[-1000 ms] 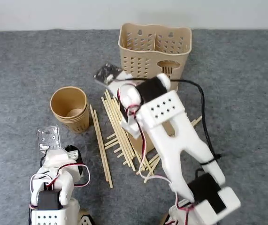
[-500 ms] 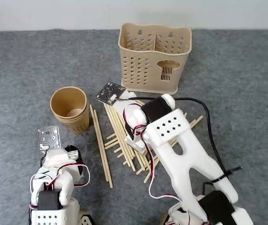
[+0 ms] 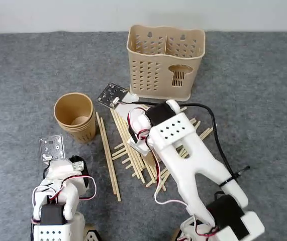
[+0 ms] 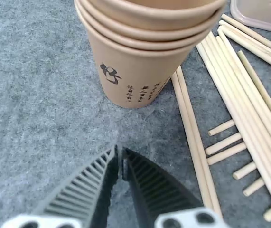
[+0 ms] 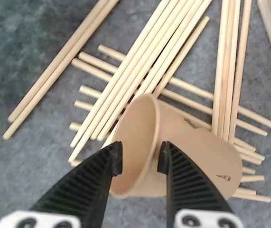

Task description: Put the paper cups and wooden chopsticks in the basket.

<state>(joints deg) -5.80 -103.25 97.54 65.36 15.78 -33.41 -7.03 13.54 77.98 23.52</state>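
- Currently the right end effector hangs low over the scattered wooden chopsticks, in the middle of the grey counter.
- Its jaws stand parted, astride the rim of a single paper cup: one finger sits at the cup's mouth and the other beside its outer wall. Whether they actually press on the rim cannot be told.
- That single paper cup lies on its side on top of the chopsticks, several of which pass beneath it.
- A stack of paper cups stands upright on the counter, just beside the chopstick pile and well apart from the basket.
- Two long chopsticks lie side by side between the stack and the main pile.
- The basket stands upright at the far side of the counter, a divider splitting it into two compartments. The nearest chopstick ends lie close to its base.
- The left end effector is closed on nothing, its tips almost touching, low over bare counter a little short of the stack's base.
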